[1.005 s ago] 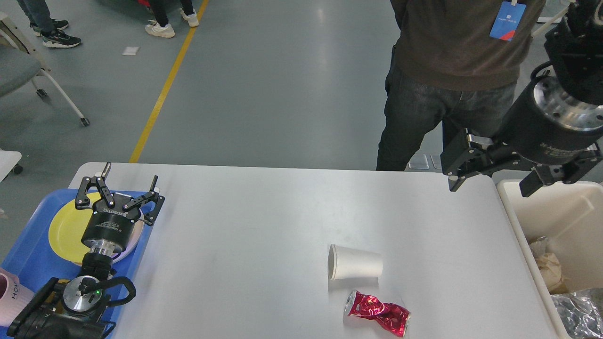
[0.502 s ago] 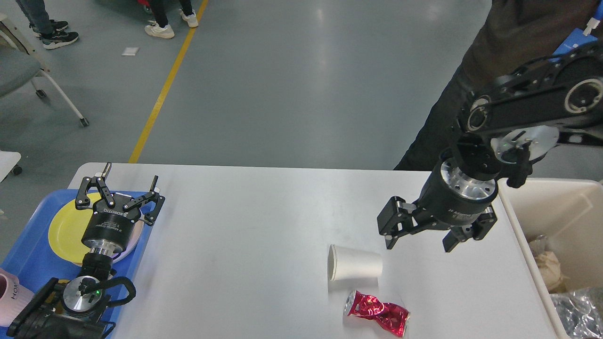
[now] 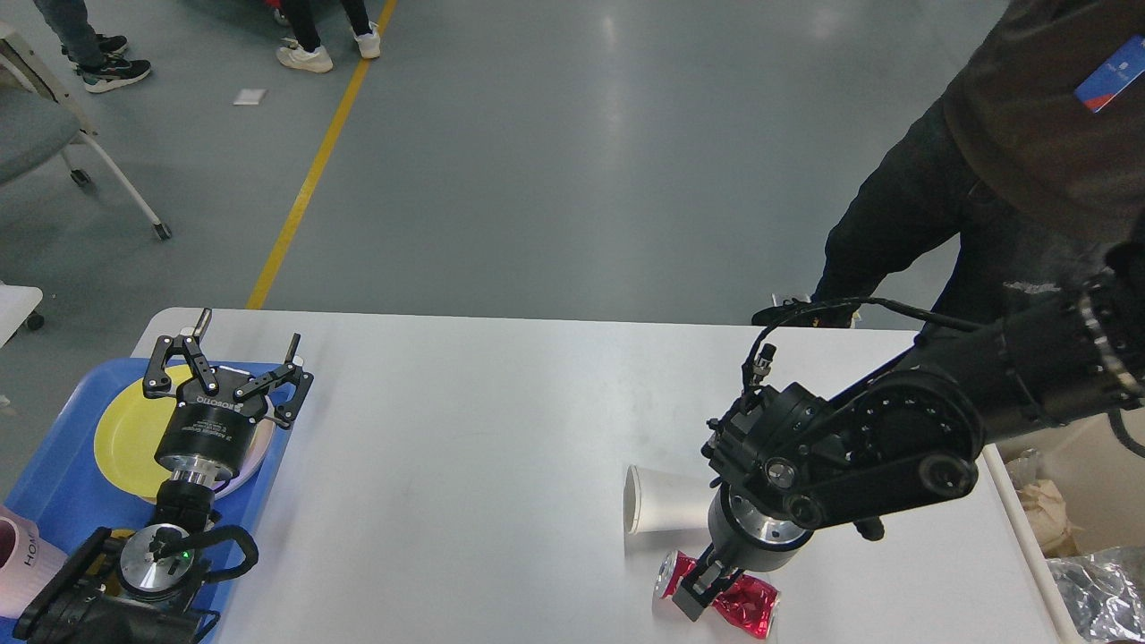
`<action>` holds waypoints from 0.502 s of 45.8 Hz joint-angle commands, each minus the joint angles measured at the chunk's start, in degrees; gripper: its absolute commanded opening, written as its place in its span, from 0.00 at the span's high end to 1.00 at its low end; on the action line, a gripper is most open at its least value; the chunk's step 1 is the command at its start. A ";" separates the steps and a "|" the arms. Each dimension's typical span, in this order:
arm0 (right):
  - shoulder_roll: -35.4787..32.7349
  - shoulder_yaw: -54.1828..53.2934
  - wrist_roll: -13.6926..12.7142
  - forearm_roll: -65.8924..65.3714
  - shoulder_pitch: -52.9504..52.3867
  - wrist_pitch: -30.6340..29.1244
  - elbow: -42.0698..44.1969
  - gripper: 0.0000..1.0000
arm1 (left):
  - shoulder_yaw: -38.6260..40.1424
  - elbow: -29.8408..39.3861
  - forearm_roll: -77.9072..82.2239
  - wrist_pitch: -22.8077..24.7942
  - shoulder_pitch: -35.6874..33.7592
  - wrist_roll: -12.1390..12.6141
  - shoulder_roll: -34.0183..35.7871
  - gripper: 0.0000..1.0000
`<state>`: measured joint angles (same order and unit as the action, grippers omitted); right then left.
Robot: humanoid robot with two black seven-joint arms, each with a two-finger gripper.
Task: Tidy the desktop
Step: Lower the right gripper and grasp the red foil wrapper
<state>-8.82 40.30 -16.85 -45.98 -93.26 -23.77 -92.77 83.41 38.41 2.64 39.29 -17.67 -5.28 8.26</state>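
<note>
The white desktop holds a white paper cup lying on its side and, just in front of it, a crushed red can. My right gripper points down onto the can. Only one dark finger shows, at the can's left part, and the wrist hides the other. My left gripper is open and empty, hovering over a yellow plate at the table's left end.
A blue tray at the left edge carries the plate and a pink cup. A cream bin with crumpled trash stands off the right edge. A person stands behind the far right corner.
My right arm swung down and left from above the bin to the front of the table, onto the red can. The person shifted right. My left arm stayed still.
</note>
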 commanded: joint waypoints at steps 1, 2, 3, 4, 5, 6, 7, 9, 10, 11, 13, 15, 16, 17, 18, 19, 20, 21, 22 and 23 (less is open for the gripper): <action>3.72 0.92 -0.03 -3.41 4.13 0.39 3.90 0.19 | 0.00 0.00 0.00 0.00 0.00 0.00 0.00 0.03; 4.16 1.01 -0.03 -3.41 4.40 0.56 4.87 0.19 | 0.00 0.00 0.00 0.00 0.00 0.00 0.00 0.03; 4.42 1.27 -0.03 -3.41 4.92 0.57 5.84 0.19 | 0.00 0.00 0.00 0.00 0.00 0.00 0.00 0.03; 4.77 1.62 -0.03 -3.41 5.80 0.57 6.80 0.19 | 0.00 0.00 0.00 0.00 0.00 0.00 0.00 0.03; 5.30 2.06 -0.03 -3.41 6.94 0.57 7.68 0.19 | 0.00 0.00 0.00 0.00 0.00 0.00 0.00 0.03; 5.91 2.59 -0.03 -3.41 8.08 0.65 8.82 0.19 | 0.00 0.00 0.00 0.00 0.00 0.00 0.00 0.03; 6.53 3.03 -0.03 -3.50 9.13 0.83 9.96 0.19 | 0.00 0.00 0.00 0.00 0.00 0.00 0.00 0.03; 7.06 3.56 -0.03 -3.41 10.46 1.88 12.08 0.19 | 0.00 0.00 0.00 0.00 0.00 -0.08 0.00 0.03; 7.15 3.73 -0.03 -3.41 10.81 2.58 12.69 0.19 | 0.00 0.00 0.00 0.00 0.00 0.00 0.00 0.03; 7.24 4.00 -0.03 -3.41 11.08 3.37 12.87 0.19 | 0.00 0.00 0.00 0.00 0.00 0.00 0.00 0.03; 7.24 4.96 -0.03 -3.41 11.34 4.60 13.31 0.19 | 0.00 0.00 0.00 0.00 0.00 0.00 0.00 0.03; 7.24 6.19 0.06 -3.33 11.69 5.40 14.01 0.19 | 0.00 0.00 0.00 0.00 0.00 0.00 0.00 0.03; 7.32 6.72 0.06 -3.32 11.96 5.57 14.37 0.18 | 0.00 0.00 0.00 0.00 0.00 0.00 0.00 0.03; 7.59 7.25 0.06 -3.32 12.22 5.84 14.81 0.18 | 0.00 0.00 0.00 0.00 0.00 0.00 0.00 0.03; 7.85 7.51 0.06 -3.41 12.57 5.93 15.16 0.18 | 0.00 0.00 0.00 0.00 0.00 0.00 0.00 0.03; 8.11 7.69 0.06 -3.41 12.92 5.93 15.42 0.18 | 0.00 0.00 0.00 0.00 0.00 0.00 0.00 0.03; 8.29 7.78 0.06 -3.41 13.10 5.93 15.86 0.17 | 0.00 0.00 0.00 0.00 0.00 0.00 0.00 0.03; 8.47 7.95 0.06 -3.41 13.36 5.93 16.39 0.17 | 0.00 0.00 0.00 0.00 0.00 0.00 0.00 0.03; 8.55 8.22 0.06 -3.41 13.63 5.93 16.91 0.17 | 0.00 0.00 0.00 0.00 0.00 0.00 0.00 0.03; 8.56 8.57 0.06 -3.41 13.80 5.93 17.27 0.17 | 0.00 0.00 0.00 0.00 0.00 0.00 0.00 0.03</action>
<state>-0.90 47.55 -16.79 -49.38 -80.66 -18.08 -77.62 83.41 38.41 2.64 39.29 -17.67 -5.28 8.26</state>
